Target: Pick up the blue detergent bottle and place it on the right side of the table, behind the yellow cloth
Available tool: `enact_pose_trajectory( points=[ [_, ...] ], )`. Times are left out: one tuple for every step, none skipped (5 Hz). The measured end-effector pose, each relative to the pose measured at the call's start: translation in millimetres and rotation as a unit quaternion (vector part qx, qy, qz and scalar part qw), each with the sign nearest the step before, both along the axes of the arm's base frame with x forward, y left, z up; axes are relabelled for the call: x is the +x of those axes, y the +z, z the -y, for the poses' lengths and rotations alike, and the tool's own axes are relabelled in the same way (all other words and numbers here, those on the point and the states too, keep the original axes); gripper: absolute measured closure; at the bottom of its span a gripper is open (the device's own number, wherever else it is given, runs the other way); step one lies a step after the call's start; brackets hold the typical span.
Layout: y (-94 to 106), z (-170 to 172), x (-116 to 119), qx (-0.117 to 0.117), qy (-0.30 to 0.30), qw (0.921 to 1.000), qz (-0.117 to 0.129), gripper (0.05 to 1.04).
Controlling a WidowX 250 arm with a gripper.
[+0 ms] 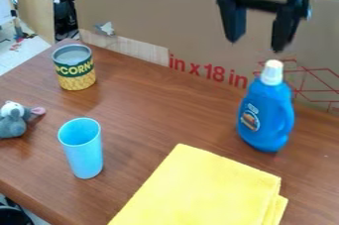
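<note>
Bottle (pixel 266 105) upright, below pincer (pixel 257 45), 2 fingers (pixel 285 30) spread apart

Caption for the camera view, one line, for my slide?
Open black gripper above a wooden table with a blue bottle, yellow cloth, cup, can and plush toy.

I read "CORN" in yellow capitals on the dark green band of the can (pixel 77 78). On the cardboard (pixel 142 13), large red print gives me "in x 18 in", low along the sheet. The blue bottle (pixel 267 115) bears a front label, its lettering too small for me to make out.
</note>
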State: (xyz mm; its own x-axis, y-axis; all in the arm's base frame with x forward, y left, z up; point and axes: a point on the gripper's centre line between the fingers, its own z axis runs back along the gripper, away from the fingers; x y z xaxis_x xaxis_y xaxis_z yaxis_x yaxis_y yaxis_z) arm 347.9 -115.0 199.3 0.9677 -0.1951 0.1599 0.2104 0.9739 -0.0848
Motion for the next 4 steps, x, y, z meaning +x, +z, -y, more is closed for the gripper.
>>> enact_pose_trajectory(
  points=[
    [25.1,-19,-38,0.02,-0.007,0.9997,0.006,0.081],
    [29.7,-59,-78,0.068,0.003,0.9973,-0.027,0.081],
    [20.9,-96,-107,0.083,0.026,0.9931,-0.078,0.081],
    [7.6,-118,-117,0.072,0.024,0.9928,-0.093,0.081]
  ],
)
